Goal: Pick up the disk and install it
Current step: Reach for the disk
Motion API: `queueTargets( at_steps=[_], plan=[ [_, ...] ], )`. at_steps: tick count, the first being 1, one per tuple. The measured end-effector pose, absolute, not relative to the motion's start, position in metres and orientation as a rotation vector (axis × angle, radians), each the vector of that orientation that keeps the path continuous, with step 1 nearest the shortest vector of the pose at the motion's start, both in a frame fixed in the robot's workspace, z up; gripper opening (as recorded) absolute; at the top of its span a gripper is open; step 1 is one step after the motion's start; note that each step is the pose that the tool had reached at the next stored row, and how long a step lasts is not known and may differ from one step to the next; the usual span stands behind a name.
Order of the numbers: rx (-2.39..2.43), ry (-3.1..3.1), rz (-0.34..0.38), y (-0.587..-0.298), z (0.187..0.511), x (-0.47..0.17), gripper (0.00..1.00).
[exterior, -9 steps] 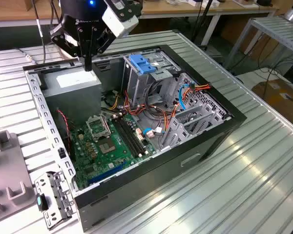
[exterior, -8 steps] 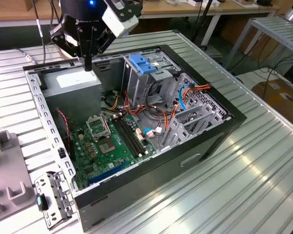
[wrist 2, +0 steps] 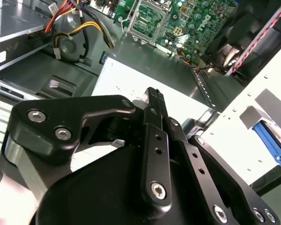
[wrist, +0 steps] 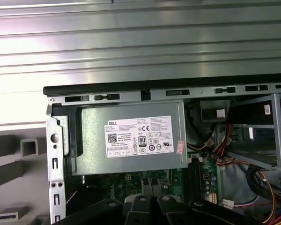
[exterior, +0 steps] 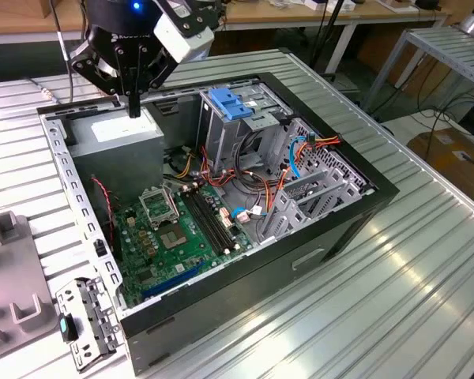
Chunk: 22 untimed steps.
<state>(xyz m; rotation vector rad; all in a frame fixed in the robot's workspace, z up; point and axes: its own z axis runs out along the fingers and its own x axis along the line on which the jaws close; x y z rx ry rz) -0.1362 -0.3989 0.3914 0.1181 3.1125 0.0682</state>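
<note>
1. The end effector hangs over the grey power-supply box inside the open computer case; its fingers are pressed together on nothing.
2. Beside the end effector, toward the exterior view's right, stands the drive cage with its blue handle.
3. Where the disk lies I cannot tell; a grey fixture sits on the table, well apart from the end effector and outside the case.
4. By my judgement the pick-up is not yet made; the next move calls for parted fingers and a square approach to the disk's flat sides.
</note>
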Motion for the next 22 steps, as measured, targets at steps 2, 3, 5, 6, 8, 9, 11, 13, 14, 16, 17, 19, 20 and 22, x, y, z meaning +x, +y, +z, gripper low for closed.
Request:
queueTargets(
  at_steps=[2,3,5,6,8,9,11,13,14,16,17,19,20,22],
  plan=[
    [0.118,3.112,0.069,-0.399,0.391,-0.14,0.11],
    [0.118,3.112,0.069,-0.399,0.391,-0.141,0.11],
    [0.118,3.113,0.069,-0.399,0.391,-0.145,0.11],
    [0.118,3.113,0.069,-0.399,0.39,-0.147,0.11],
    [0.118,3.113,0.07,-0.399,0.39,-0.15,0.11],
    [0.118,3.112,0.071,-0.399,0.39,-0.153,0.11],
    [0.118,3.113,0.071,-0.399,0.39,-0.155,0.11],
    [0.118,3.113,0.072,-0.399,0.39,-0.157,0.11],
    [0.118,3.113,0.073,-0.399,0.39,-0.159,0.11],
    [0.118,3.113,0.073,-0.399,0.389,-0.161,0.11],
    [0.118,3.113,0.074,-0.399,0.389,-0.161,0.11],
    [0.118,3.113,0.074,-0.399,0.389,-0.163,0.11],
    [0.118,3.114,0.074,-0.399,0.389,-0.165,0.11],
    [0.118,3.115,0.075,-0.399,0.389,-0.167,0.11]
  ],
)
